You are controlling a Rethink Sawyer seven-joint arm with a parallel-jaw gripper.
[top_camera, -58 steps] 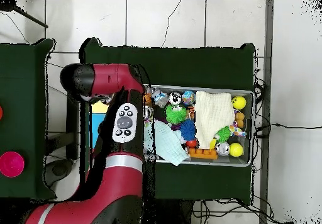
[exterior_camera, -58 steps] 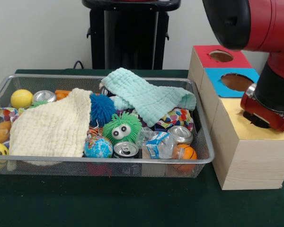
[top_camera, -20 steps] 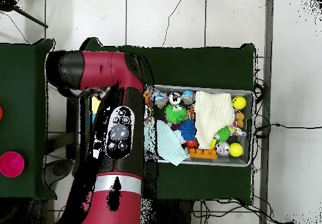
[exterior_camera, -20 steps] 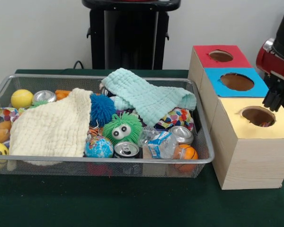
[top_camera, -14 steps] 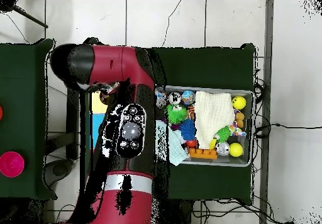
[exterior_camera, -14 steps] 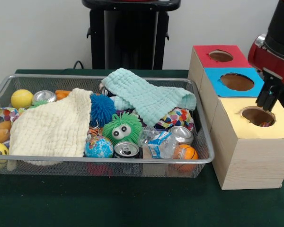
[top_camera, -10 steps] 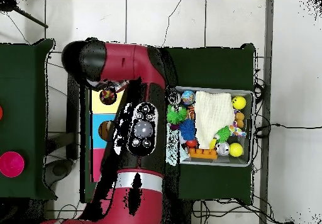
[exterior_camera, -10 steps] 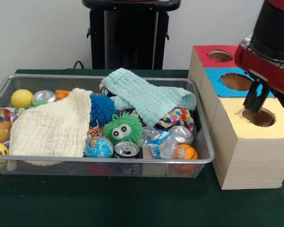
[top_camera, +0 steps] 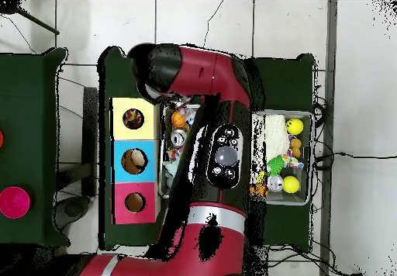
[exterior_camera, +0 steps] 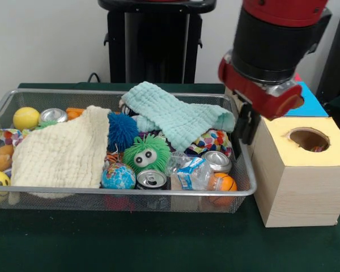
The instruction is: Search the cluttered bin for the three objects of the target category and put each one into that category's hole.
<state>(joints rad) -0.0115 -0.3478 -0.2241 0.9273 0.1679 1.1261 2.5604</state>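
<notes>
Red-and-black arm's gripper: over wire-mesh bin's right end, beside yellow-topped wooden box | finger spacing: cannot tell | silver cans lie in bin's front

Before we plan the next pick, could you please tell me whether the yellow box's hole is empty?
Not empty. In the overhead view, the yellow box's hole shows something small and multicoloured inside; the front view shows a sliver of it too.

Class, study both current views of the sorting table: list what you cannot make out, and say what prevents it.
- Front view: the red box is hidden, the blue box mostly, behind the arm.
- Front view: whatever lies beneath the cream cloth and mint cloth.
- Overhead view: the arm covers the bin's middle.
- Front view: the gripper is dark; jaws unreadable.
- Contents of the yellow box's hole: too small.
</notes>
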